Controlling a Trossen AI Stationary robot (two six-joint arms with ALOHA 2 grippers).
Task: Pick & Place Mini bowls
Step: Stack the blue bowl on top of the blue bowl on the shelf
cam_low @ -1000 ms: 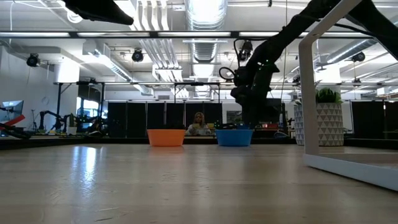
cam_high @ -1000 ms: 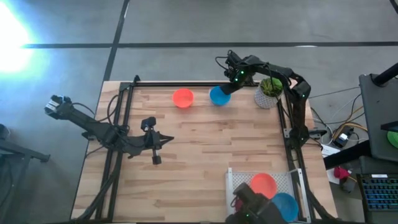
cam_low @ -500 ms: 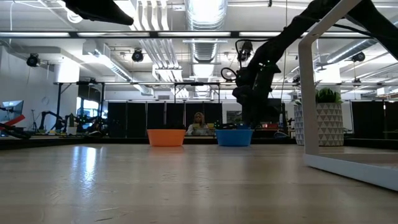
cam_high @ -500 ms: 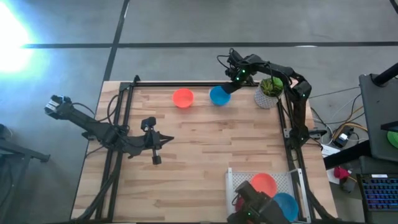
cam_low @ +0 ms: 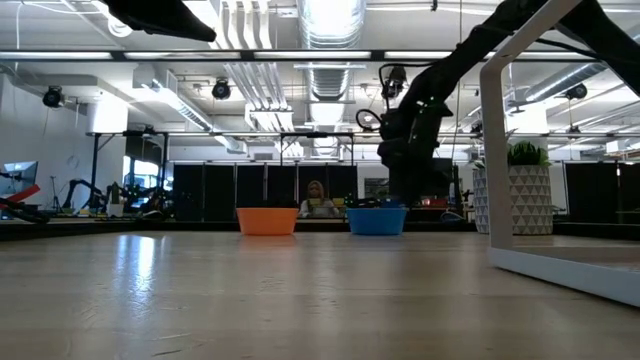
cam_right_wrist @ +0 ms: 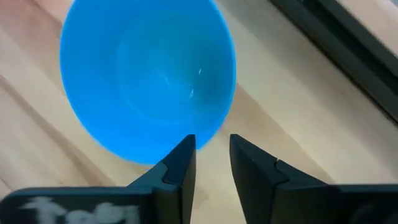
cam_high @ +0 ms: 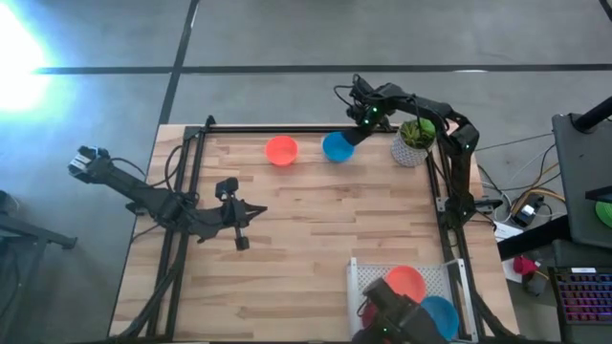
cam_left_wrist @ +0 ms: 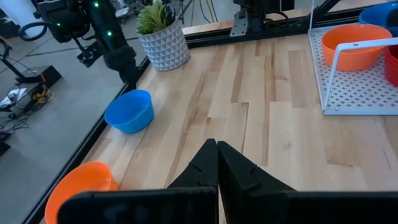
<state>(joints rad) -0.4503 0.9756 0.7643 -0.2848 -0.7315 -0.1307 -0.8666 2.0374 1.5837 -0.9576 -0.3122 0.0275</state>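
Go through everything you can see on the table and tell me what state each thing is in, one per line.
Blue bowl: upright, empty, on the table's far edge.
Orange bowl: upright, empty, beside the blue one, apart.
Right gripper: at the blue bowl's rim, fingers straddling it with a gap, not clamped.
Left gripper: shut, empty, waiting mid-table.
White rack: holds an orange bowl and a blue bowl.
Potted plant: upright.
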